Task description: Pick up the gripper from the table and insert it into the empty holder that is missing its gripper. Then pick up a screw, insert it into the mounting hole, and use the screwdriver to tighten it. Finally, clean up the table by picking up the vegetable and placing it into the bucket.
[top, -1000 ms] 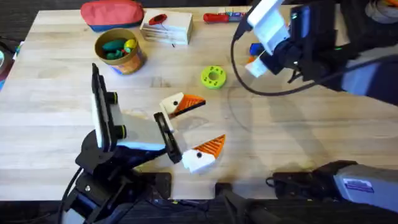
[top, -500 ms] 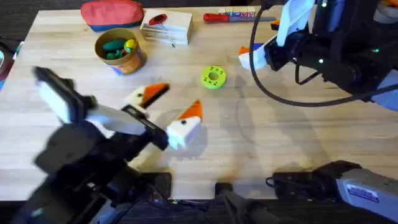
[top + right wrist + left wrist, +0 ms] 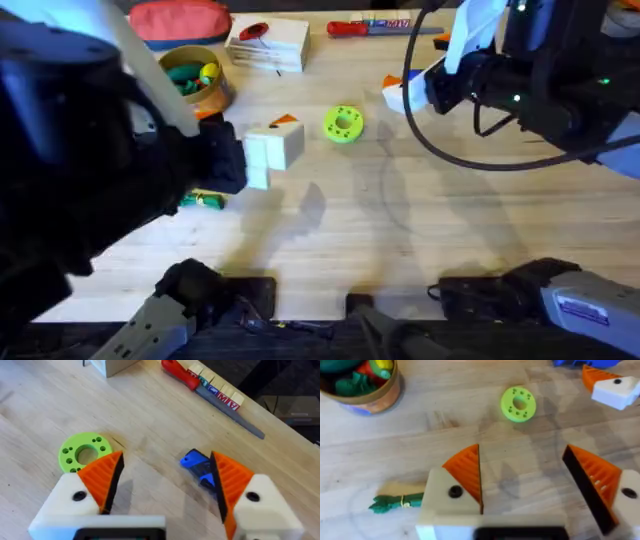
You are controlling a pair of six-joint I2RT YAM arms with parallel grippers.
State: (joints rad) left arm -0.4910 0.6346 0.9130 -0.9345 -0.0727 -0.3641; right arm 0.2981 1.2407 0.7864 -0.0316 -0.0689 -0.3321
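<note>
My left gripper (image 3: 268,148) hangs open and holds nothing, just right of the tan bucket (image 3: 195,82), which has toy vegetables inside. The green vegetable (image 3: 203,200) lies on the table in front of the bucket and beside my left gripper (image 3: 522,465); the left wrist view shows the vegetable (image 3: 395,502) and the bucket (image 3: 362,387). My right gripper (image 3: 167,460) is open above the blue screwdriver (image 3: 196,464), at the back right (image 3: 408,90). The loose gripper piece, the holder and the screw are out of view.
A lime-green disc (image 3: 343,123) lies between the two grippers. Along the back edge stand a red pouch (image 3: 180,20), a wooden block (image 3: 268,45) and a red-handled file (image 3: 350,28). My left arm looms large and dark over the left of the table.
My left arm rose and swung from the front middle towards the back left, bringing its gripper beside the bucket and uncovering the green vegetable. The right gripper rose slightly, then held still.
</note>
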